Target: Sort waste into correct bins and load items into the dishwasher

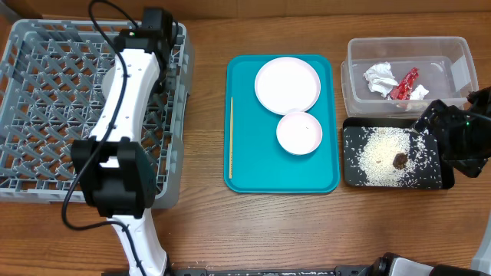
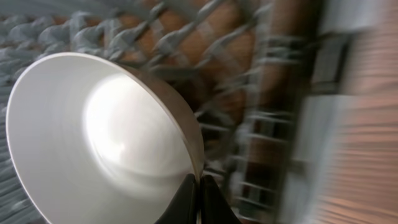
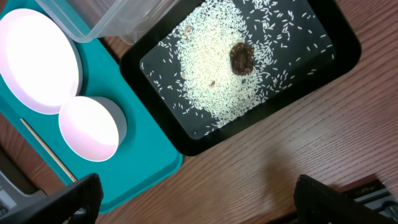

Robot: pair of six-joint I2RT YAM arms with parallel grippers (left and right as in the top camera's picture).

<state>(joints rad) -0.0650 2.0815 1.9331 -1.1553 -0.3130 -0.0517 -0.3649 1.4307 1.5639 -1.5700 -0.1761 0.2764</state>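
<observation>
Left end effector [image 2: 199, 185] pinches white bowl [image 2: 93, 137] rim

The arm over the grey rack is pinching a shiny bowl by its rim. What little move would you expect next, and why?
Most likely it should lower the bowl into the rack before letting go. The left tool is shut on the bowl's rim, the rack's lattice lies just behind it, and the bowl looks tilted, not seated between pegs.
</observation>
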